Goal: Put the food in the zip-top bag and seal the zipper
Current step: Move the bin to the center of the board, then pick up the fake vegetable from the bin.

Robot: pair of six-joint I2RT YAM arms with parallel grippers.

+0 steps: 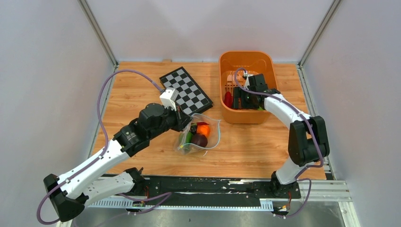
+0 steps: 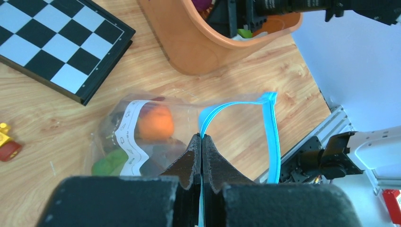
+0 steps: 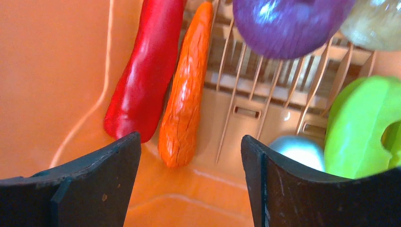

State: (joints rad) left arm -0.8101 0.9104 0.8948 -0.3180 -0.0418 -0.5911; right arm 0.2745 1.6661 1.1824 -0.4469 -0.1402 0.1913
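The clear zip-top bag [image 1: 201,135] lies mid-table with an orange, a dark and a green toy food inside; it also shows in the left wrist view [image 2: 142,137]. My left gripper [image 2: 202,138] is shut on the light-blue zipper [image 2: 272,137] and holds the bag's mouth open. My right gripper [image 3: 189,142] is open inside the orange basket [image 1: 246,85], just above a red pepper [image 3: 144,71] and an orange carrot [image 3: 187,94]. A purple piece [image 3: 283,23], a green piece [image 3: 364,127] and a pale blue ball [image 3: 298,149] lie beside them.
A black-and-white chessboard [image 1: 185,91] lies at the back, left of the basket; it also shows in the left wrist view [image 2: 56,42]. A small yellow and red toy [image 2: 5,142] sits on the wood left of the bag. Walls enclose the table on three sides.
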